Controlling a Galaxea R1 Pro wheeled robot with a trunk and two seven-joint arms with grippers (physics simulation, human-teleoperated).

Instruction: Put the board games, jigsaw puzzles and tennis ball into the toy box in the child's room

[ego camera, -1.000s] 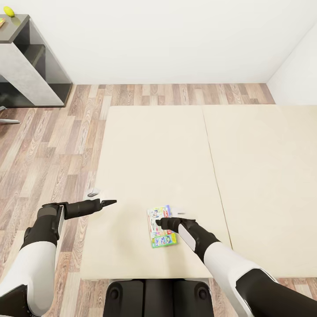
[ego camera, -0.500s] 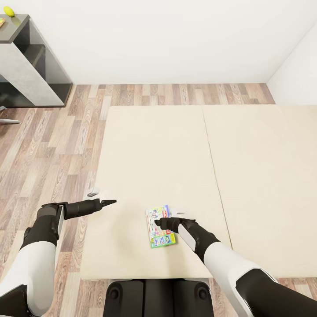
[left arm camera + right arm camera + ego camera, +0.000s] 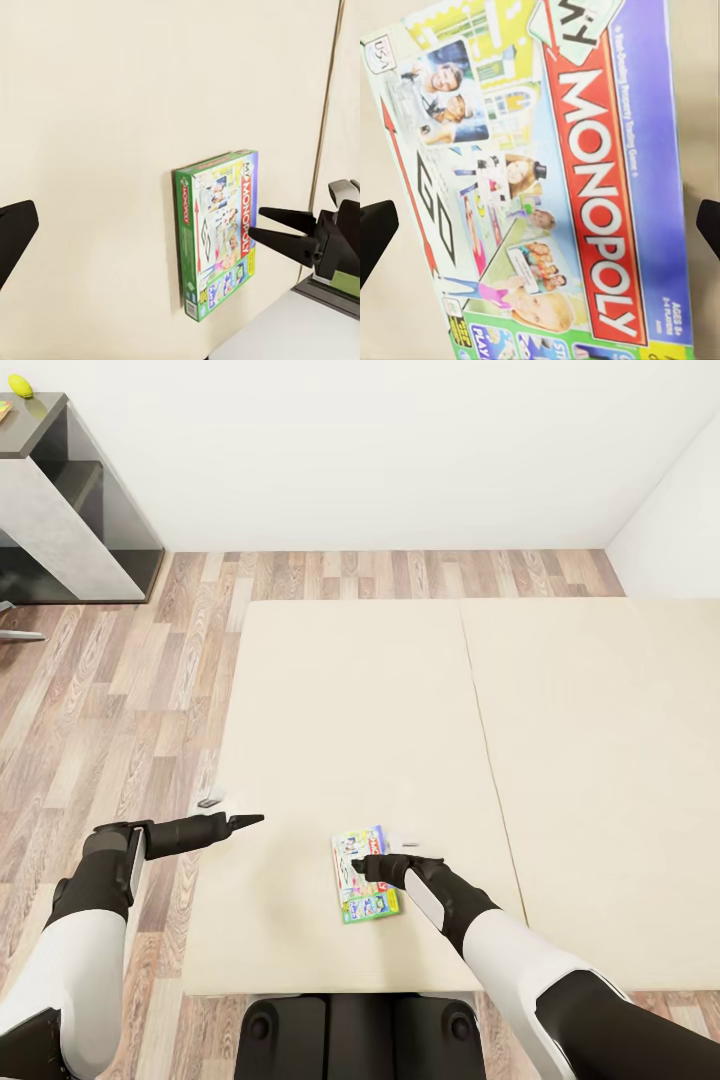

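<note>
Monopoly box [image 3: 366, 876], one of the board games, lies flat on the beige bed [image 3: 330, 700] close to the near edge of the mattress, a little left of the seam that splits it. The right gripper [image 3: 355, 865] hangs directly over the box with its fingers spread wide; in the right wrist view the two dark fingertips [image 3: 375, 236] sit at either side of the printed lid [image 3: 547, 187], outside its long edges (so nothing is gripped yet). That straddling pose looks like a line-up for closing across the box's narrow width, probably the only span the fingers can take.

The left gripper [image 3: 240, 821] is held out level over the left part of the mattress, well apart from the box, its fingers parted and empty; it seems parked clear so the right arm can work.

Far off, the tennis ball [image 3: 20, 386] rests on the dark section of the table [image 3: 35, 422], at the corner toward the wall.
</note>
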